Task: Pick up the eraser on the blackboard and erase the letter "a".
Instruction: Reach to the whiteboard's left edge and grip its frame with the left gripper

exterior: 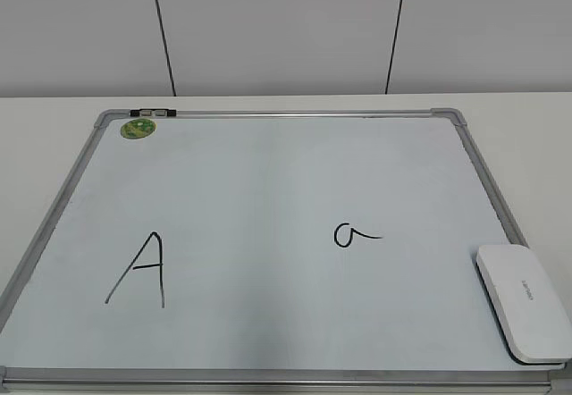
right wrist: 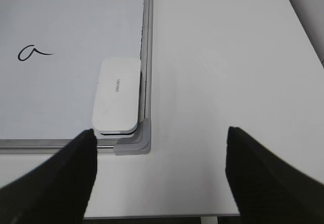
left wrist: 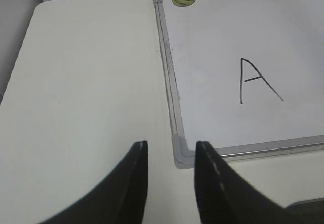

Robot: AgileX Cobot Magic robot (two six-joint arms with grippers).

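Note:
The blackboard point(exterior: 268, 180) is a white board with a silver-grey frame and a green sticker point(exterior: 138, 129) at its far left corner. The small letter "a" point(exterior: 353, 233) is written right of the middle; it also shows in the right wrist view point(right wrist: 31, 52). The white eraser point(exterior: 525, 302) lies in the board's near right corner, against the frame point(right wrist: 117, 95). My right gripper point(right wrist: 160, 133) is open wide and empty, over bare table just off that corner. My left gripper point(left wrist: 171, 145) is open and empty, near the board's near left corner point(left wrist: 182, 153). Neither gripper shows in the exterior view.
A larger capital "A" point(exterior: 138, 270) is written on the board's left half, also in the left wrist view point(left wrist: 257, 80). A black clip point(exterior: 152, 111) sits on the far frame. White table point(right wrist: 228, 57) surrounds the board; its front edge point(right wrist: 152, 216) is close below the right gripper.

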